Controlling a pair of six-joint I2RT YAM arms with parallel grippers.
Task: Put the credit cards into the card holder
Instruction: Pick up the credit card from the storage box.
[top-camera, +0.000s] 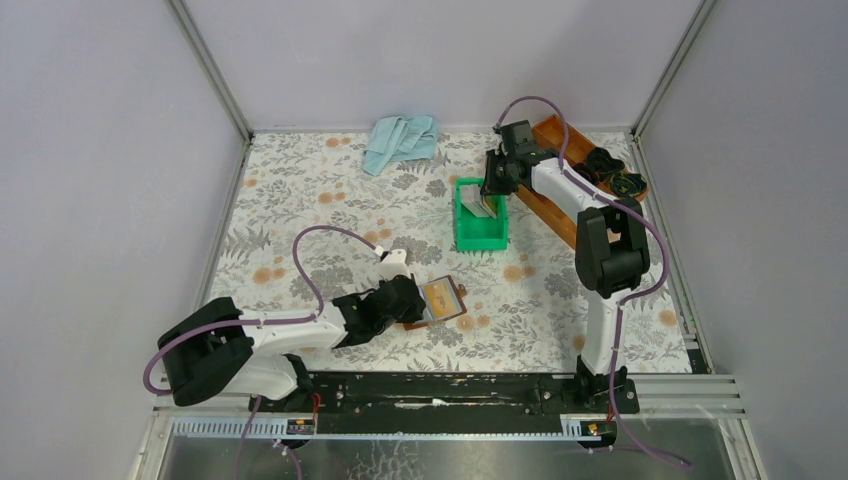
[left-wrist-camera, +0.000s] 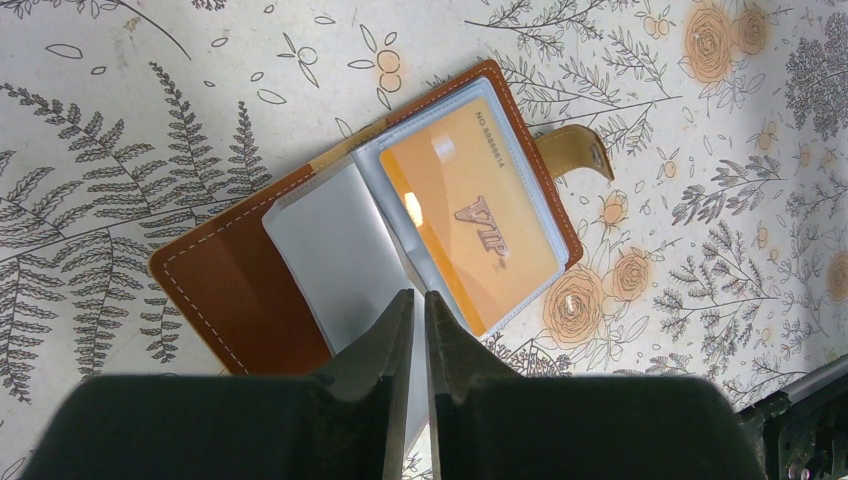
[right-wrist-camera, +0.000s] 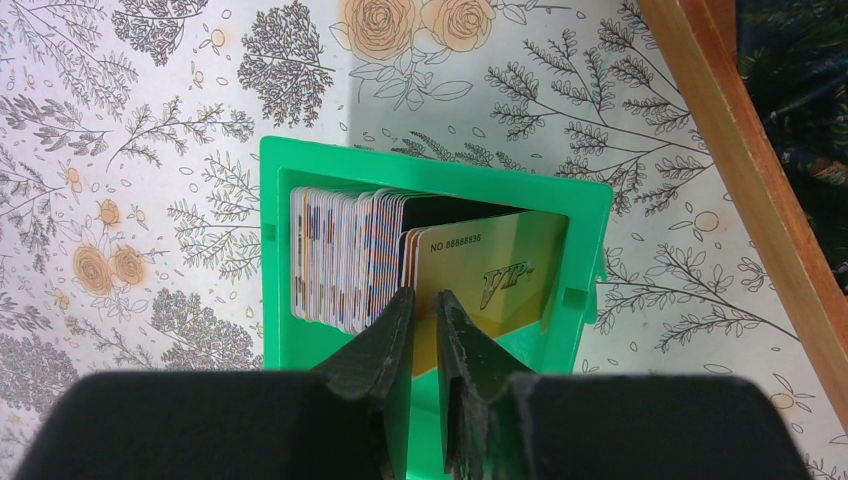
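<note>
Card holder (left-wrist-camera: 230, 290) lying open on the flowered counter (left-wrist-camera: 700, 200), in front of the left arm, with an orange card (left-wrist-camera: 470, 230) inside one clear sleeve. The left fingers (left-wrist-camera: 408, 305) are closed on the edge of a clear sleeve near the fold. Farther back, a green bin (right-wrist-camera: 430, 165) just beside a wooden tray (right-wrist-camera: 740, 170) holds a stack of cards (right-wrist-camera: 340, 260) on edge. The right fingers (right-wrist-camera: 410, 305) reach into the bin and are slightly apart at a gold card (right-wrist-camera: 510, 275) at the stack's end.

Cards (right-wrist-camera: 345, 260) standing in bin (right-wrist-camera: 430, 165), card holder (left-wrist-camera: 235, 295) nearer, on table (top-camera: 300, 200)
</note>
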